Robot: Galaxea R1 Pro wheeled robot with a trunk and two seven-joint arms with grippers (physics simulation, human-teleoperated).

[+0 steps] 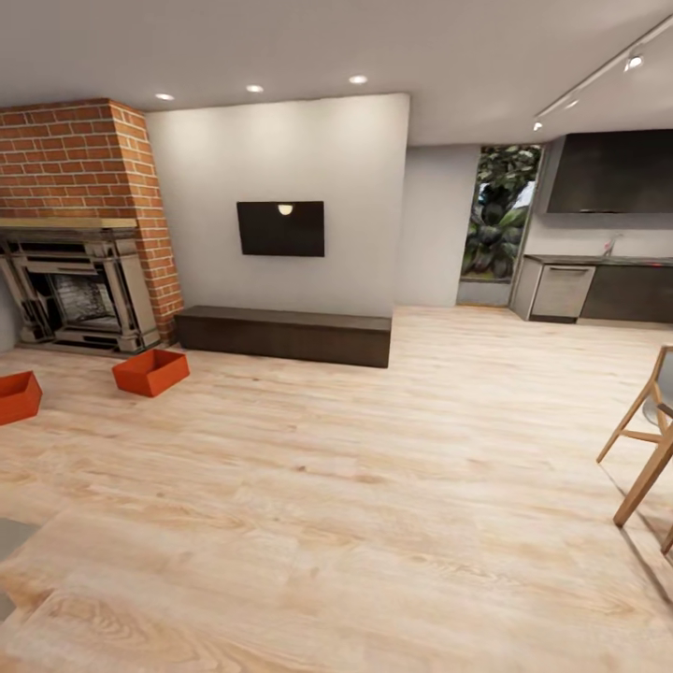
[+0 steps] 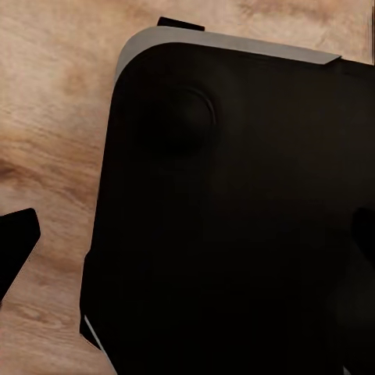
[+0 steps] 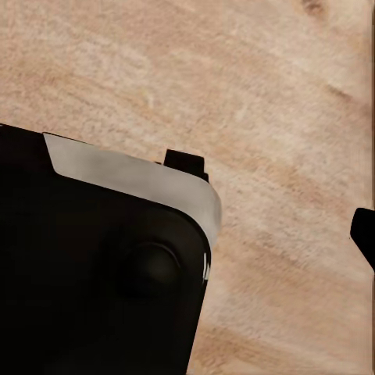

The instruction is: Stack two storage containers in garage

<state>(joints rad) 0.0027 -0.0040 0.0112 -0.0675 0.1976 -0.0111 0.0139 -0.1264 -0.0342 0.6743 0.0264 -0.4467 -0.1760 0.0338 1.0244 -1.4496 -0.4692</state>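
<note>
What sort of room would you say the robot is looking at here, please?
It looks like an open-plan living room: a brick fireplace, a wall TV above a long dark bench, and a wood-plank floor. Two orange boxes sit on it.

We see the left container [image 1: 17, 396] cut off by the picture's edge, as is the chair [image 1: 645, 439]. In both wrist views we cannot tell how the fingers stand.
</note>
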